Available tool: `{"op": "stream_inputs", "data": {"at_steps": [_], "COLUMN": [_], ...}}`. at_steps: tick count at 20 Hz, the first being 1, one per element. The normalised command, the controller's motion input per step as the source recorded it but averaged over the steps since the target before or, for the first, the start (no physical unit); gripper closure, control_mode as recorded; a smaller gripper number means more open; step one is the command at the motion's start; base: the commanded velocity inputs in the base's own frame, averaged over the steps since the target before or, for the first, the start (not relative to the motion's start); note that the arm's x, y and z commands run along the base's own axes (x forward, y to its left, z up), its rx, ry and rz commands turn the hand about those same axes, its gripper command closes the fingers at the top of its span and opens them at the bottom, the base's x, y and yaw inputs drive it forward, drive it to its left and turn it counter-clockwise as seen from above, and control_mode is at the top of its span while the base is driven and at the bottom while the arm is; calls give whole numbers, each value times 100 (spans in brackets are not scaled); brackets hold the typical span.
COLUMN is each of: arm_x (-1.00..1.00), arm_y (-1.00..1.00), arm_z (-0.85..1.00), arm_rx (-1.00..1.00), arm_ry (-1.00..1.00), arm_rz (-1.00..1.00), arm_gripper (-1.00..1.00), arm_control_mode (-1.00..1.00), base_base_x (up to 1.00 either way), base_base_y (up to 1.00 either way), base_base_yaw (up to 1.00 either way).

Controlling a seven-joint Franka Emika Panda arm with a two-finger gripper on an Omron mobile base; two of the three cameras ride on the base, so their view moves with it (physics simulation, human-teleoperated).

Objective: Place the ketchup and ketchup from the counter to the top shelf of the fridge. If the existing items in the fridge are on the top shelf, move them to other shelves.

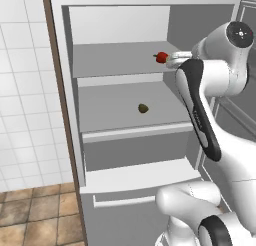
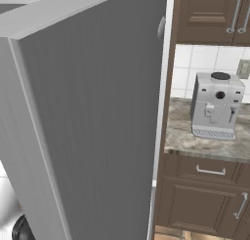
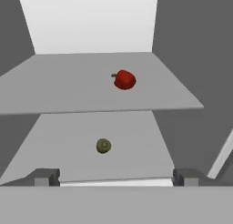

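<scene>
Hand view shows the gripper (image 3: 116,181) spread wide and empty, facing the red fruit (image 3: 124,79) on the fridge's top shelf (image 3: 63,89); the olive fruit (image 3: 103,146) sits one shelf (image 3: 136,145) lower. A glancing approach could roll the red fruit toward the back wall.

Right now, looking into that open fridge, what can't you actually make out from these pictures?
- Gripper: in the left base view the arm's own white links cover it, beside the red fruit.
- Fridge interior: in the right base view the open grey door blocks it.
- Olive-brown fruit: too small to name its kind.
- Counter: cut off by the right edge.
</scene>
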Motion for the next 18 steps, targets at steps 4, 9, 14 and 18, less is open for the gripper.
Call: {"op": "stream_inputs", "data": {"at_steps": [4, 9, 14, 18], "arm_x": [64, 58, 46, 47], "arm_y": [-25, -40, -20, 0], "arm_z": [9, 0, -25, -36], "arm_rx": [0, 0, 0, 0], "arm_ry": [-2, 0, 3, 2], "arm_rz": [-5, -3, -1, -1], "arm_gripper": [-100, -100, -100, -100], "arm_control_mode": [-100, -100, -100, -100], "base_base_x": [0, 0, 0, 0], "base_base_y": [0, 0, 0, 0], "base_base_yaw": [0, 0, 0, 0]}}
